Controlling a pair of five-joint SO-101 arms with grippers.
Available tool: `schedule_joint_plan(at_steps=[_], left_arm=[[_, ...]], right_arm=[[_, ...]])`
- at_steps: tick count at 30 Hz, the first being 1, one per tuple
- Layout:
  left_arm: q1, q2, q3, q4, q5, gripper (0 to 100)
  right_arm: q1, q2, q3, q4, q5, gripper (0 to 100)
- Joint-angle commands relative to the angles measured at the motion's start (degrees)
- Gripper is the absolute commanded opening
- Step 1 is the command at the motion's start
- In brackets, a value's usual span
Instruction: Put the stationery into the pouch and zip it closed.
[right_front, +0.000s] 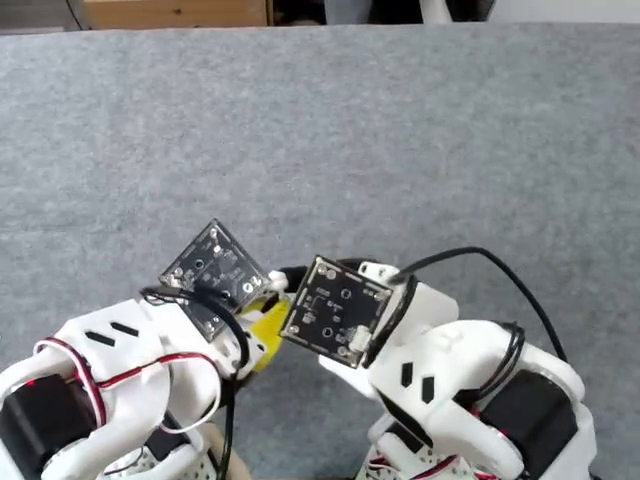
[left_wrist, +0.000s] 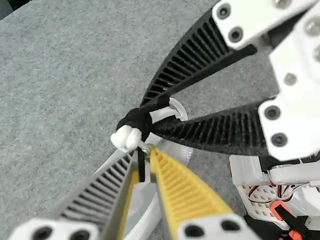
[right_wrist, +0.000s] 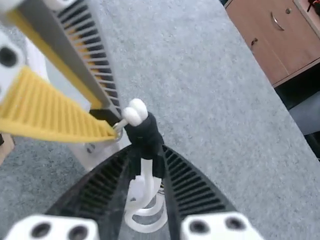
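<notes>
Left gripper (left_wrist: 143, 155) — yellow and grey — pinched shut on the small metal zip pull (right_wrist: 119, 127). Right gripper (right_wrist: 146, 152), black, clamps the black tab (right_wrist: 145, 132) — white-knobbed at its tip; white pouch edge (left_wrist: 184, 152) trails beneath, over grey bench (right_front: 400, 130).

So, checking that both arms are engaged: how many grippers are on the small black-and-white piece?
1. The left gripper pinches the zip pull beside the white knob; the right gripper clamps the piece's black body.

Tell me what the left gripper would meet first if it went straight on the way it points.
Probably the black piece with a white knob, right at the tips of the left gripper and clamped by the right gripper.
</notes>
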Motion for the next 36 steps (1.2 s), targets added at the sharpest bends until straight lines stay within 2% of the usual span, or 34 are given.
schedule_joint_plan(at_steps=[1, 11, 19, 21, 26, 36], left_arm=[[0.04, 0.18, 2.95, 2.81, -0.97, 3], [0.40, 0.09, 2.77, 3.16, -1.14, 3], [3.74, -0.09, 2.59, 5.71, -8.09, 3], [3.91, -0.09, 2.59, 5.71, -9.05, 3], [3.91, -0.09, 2.51, 5.27, -9.05, 3], [3.47, -0.09, 2.51, 5.27, -8.88, 3]], right_arm=[[-0.88, 0.04, 0.31, 1.14, 0.18, 9.8], [-1.85, 0.48, -2.33, 2.11, 0.88, 20.4], [-6.15, 0.04, -2.68, 5.54, 0.62, 20.8], [-6.15, 0.04, -2.68, 5.54, 0.79, 18.5], [-9.58, 0.40, -1.54, 6.59, 0.79, 0.8], [-10.73, 0.13, -0.13, 6.51, 2.64, 1.2]])
